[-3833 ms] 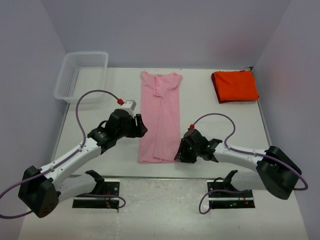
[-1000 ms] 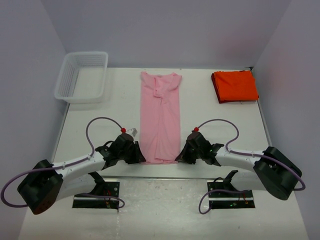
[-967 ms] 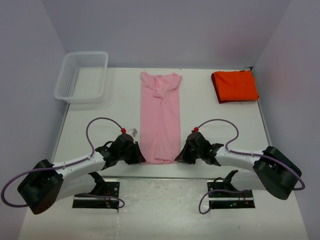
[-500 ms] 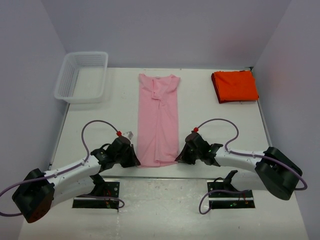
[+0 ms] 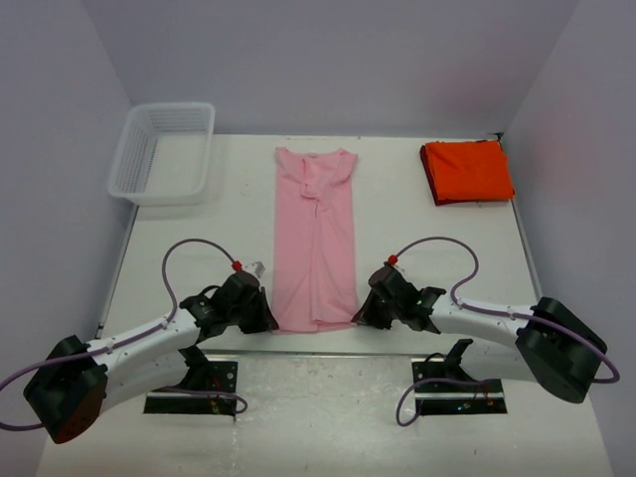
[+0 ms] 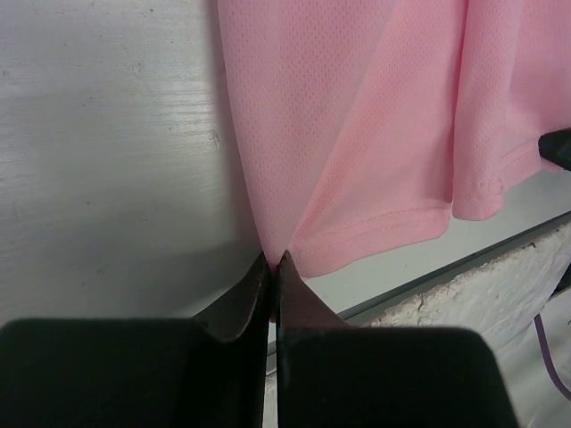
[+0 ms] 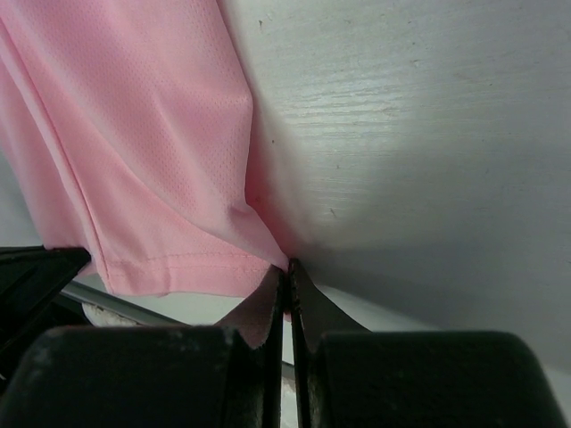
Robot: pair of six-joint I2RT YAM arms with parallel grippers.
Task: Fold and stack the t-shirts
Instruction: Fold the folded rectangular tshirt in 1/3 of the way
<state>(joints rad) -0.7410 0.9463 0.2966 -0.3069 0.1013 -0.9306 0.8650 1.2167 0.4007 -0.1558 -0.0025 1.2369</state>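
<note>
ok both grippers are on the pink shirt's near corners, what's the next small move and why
Probably raise both corners together a little, ready to carry them toward the collar. The left gripper and right gripper are each shut on a hem corner of the pink shirt. It lies flat, long and narrow, with its sides already folded in, so a half fold looks next.

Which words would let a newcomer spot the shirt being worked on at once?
On the white table, look down the middle from the near edge. The pink t-shirt lies there folded into a long band, its near corners pinched by the left fingers and the right fingers. The orange-red t-shirt at the far right is a compact square, untouched.
</note>
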